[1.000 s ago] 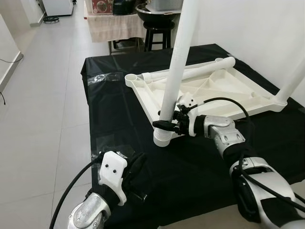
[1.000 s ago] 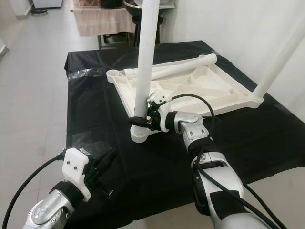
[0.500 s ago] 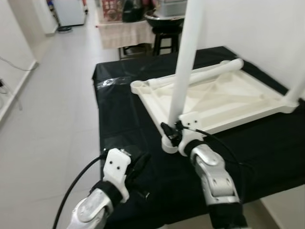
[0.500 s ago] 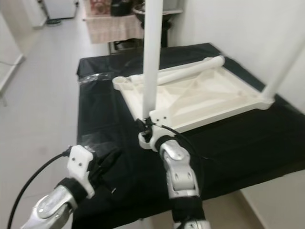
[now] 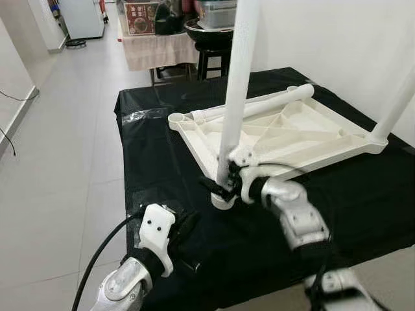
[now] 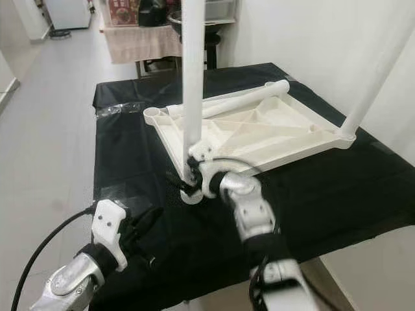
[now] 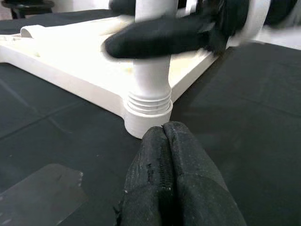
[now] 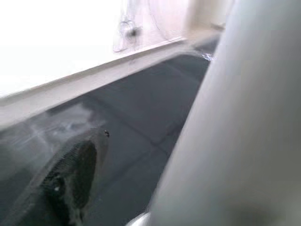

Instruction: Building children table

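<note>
Right gripper [image 5: 219,186] open around upright leg [image 5: 236,84] just above its base, at near corner of inverted tabletop [image 5: 305,133]. Left gripper [image 7: 170,188] fingers pressed together, empty, at table's [image 5: 155,162] near-left edge.

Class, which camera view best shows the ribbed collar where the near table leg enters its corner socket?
The left wrist view: the ribbed collar appears large and sharp above the corner socket, beyond the shut left gripper. In both eye views it is small, beside the right gripper. The right wrist view gives a blurred near table leg.
</note>
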Available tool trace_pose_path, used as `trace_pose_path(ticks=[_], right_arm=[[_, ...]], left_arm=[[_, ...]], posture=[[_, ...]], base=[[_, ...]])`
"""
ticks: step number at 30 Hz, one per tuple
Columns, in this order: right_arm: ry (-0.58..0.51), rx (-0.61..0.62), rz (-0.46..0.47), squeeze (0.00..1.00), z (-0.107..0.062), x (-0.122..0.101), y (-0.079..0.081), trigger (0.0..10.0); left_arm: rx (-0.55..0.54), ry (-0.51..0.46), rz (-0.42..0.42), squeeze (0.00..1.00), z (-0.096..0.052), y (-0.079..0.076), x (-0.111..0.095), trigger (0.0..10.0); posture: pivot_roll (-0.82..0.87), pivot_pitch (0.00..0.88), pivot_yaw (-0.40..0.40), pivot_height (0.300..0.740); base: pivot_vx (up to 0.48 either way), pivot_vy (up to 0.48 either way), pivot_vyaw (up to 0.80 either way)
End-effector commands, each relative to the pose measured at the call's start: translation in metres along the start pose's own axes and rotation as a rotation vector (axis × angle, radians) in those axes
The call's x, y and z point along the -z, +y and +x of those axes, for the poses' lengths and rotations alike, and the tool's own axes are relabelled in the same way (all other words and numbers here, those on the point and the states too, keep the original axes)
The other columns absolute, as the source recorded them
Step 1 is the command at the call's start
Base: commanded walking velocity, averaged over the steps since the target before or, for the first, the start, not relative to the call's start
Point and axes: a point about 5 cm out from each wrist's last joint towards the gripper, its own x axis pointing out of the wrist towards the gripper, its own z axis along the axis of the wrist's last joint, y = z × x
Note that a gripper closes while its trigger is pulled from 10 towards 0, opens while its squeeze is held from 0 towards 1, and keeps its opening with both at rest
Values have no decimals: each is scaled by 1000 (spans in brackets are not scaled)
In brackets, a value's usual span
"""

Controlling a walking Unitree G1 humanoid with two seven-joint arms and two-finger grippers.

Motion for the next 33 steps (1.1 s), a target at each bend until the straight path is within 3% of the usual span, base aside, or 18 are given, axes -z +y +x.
trace_pose_path(ticks=[1, 5, 10, 11, 12, 13, 25, 29, 30, 32, 33], right_arm=[[11, -145, 6, 0, -1, 8, 4, 10000], [-1, -293, 50, 0, -6, 6, -4, 10000], [-1, -354, 109, 0, -5, 9, -12, 10000], [-5, -367, 127, 0, -5, 9, -13, 3569], [-9, -375, 138, 0, -4, 9, -14, 3569], [-8, -373, 143, 0, -4, 10, -15, 0], [-37, -326, 142, 0, -9, 15, -18, 0], [-52, -139, 170, 0, -16, 25, -17, 0], [-52, -139, 170, 0, -16, 25, -17, 0], [-17, -9, 219, 0, -13, 37, -7, 0], [-17, -9, 219, 0, -13, 37, -7, 0]], left_arm=[[8, 18, -16, 0, -1, -1, 5, 10000], [2, 22, -20, 0, -2, -2, 6, 10000], [3, 23, -26, 0, -1, -2, 7, 10000], [4, 23, -27, 0, -1, -2, 7, 10000], [5, 23, -27, 0, -1, -2, 7, 10000], [7, 23, -29, 0, -1, -3, 7, 10000], [7, 19, -40, 0, 0, -4, 6, 10000], [7, 17, -43, 0, 0, -3, 5, 10000], [7, 17, -43, 0, 0, -3, 5, 10000], [7, 18, -42, 0, 0, -2, 5, 10000], [7, 18, -42, 0, 0, -2, 5, 10000]], posture=[[20, 39, -33, 740], [25, 36, -41, 740], [25, 36, -41, 740], [32, 42, -43, 740], [32, 42, -43, 740], [33, 44, -45, 740], [20, 59, -48, 740], [8, 73, -48, 740], [8, 73, -48, 740], [7, 70, -55, 740], [7, 70, -55, 740]], base=[[0, 0, 0], [0, 0, 0], [0, 0, 0], [0, 0, 0], [0, 0, 0], [0, 0, 0], [0, 0, 0], [0, 0, 0], [0, 0, 0], [0, 0, 0], [0, 0, 0]])
